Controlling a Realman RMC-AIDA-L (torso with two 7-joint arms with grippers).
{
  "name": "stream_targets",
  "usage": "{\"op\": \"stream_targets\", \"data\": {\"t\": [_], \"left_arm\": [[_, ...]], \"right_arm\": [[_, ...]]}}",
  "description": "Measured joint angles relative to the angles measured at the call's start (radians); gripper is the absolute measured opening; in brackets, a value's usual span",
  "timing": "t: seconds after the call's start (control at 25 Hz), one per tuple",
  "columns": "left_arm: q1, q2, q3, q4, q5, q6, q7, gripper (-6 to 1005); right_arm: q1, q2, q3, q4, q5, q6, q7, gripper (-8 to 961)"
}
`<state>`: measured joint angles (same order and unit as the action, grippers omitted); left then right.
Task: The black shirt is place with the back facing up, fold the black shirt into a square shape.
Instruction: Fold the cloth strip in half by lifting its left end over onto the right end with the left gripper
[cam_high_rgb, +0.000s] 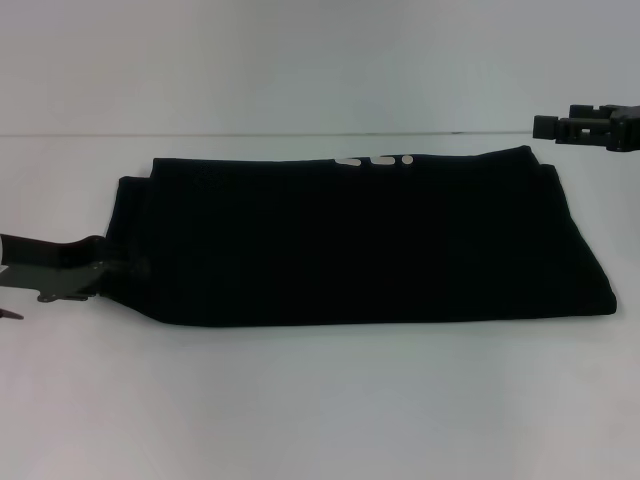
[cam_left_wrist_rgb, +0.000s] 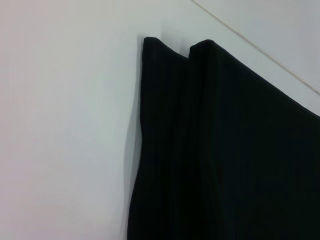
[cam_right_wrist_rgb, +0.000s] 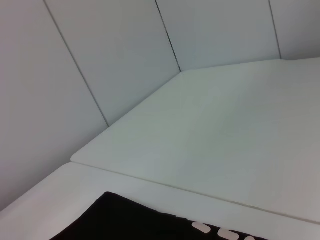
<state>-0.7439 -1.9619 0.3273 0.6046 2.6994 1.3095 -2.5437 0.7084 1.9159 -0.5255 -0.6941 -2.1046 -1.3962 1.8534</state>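
Black shirt (cam_high_rgb: 360, 240) lies flat on the white table (cam_high_rgb: 320, 400), folded into a wide band that runs from the left side to the right side of the head view. Its far edge shows a small white print (cam_high_rgb: 374, 160), and the right wrist view catches the same print (cam_right_wrist_rgb: 220, 232) at the cloth's (cam_right_wrist_rgb: 125, 220) edge, with bare table and the wall panels (cam_right_wrist_rgb: 100, 60) beyond. The left wrist view looks along the shirt's (cam_left_wrist_rgb: 225, 150) left end, where two folded layers sit side by side, their rounded corners near each other with a crease between them.

The left gripper (cam_high_rgb: 105, 270) sits low at the shirt's left edge, its fingers touching the cloth there; whether they pinch the fabric or only rest against it I cannot tell. The right gripper (cam_high_rgb: 545, 126) hangs above the table beyond the shirt's far right corner, apart from the cloth, and I cannot tell whether it is open or closed
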Motion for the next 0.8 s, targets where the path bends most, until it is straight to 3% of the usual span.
{"op": "stream_targets", "data": {"t": [0.6, 0.72, 0.8], "left_arm": [[0.015, -0.005, -0.008, 0.005, -0.001, -0.01, 0.004, 251], [0.023, -0.009, -0.01, 0.006, -0.011, -0.012, 0.012, 42], [0.032, -0.013, -0.012, 0.013, -0.021, -0.014, 0.022, 42]], "right_arm": [[0.001, 0.007, -0.002, 0.004, 0.0, 0.004, -0.003, 918], [0.001, 0.011, -0.002, 0.004, 0.0, 0.005, -0.003, 918], [0.001, 0.014, -0.002, 0.005, 0.0, 0.008, -0.003, 918]]}}
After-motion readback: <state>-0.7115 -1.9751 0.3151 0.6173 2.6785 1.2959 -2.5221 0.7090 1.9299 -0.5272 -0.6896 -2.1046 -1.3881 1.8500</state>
